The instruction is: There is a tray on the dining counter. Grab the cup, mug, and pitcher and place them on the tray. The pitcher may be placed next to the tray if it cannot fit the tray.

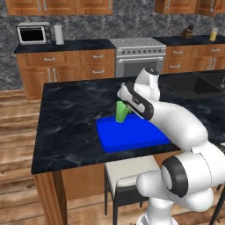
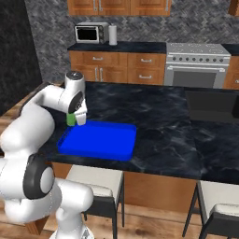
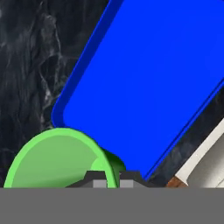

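My gripper [image 1: 126,108] is shut on the rim of the bright green cup [image 1: 121,113], one finger inside and one outside. The cup stays upright at the far corner of the blue tray [image 1: 132,135] on the black dining counter [image 1: 66,118]. In the hand view the cup [image 3: 54,158] overlaps the tray [image 3: 148,74] corner, with the fingertips [image 3: 99,180] pinching its wall. From the right, the cup [image 2: 70,119] peeks out beside the gripper [image 2: 79,120] above the tray [image 2: 100,140]. I cannot tell whether the cup touches the tray. The pitcher [image 1: 213,34] is out of view. The mug is out of view.
Stools [image 2: 95,179] stand under the counter's near edge. A dark sink [image 2: 212,106] is set into the counter to the right. Stove [image 1: 139,55], microwave [image 1: 33,34] and cabinets line the back wall.
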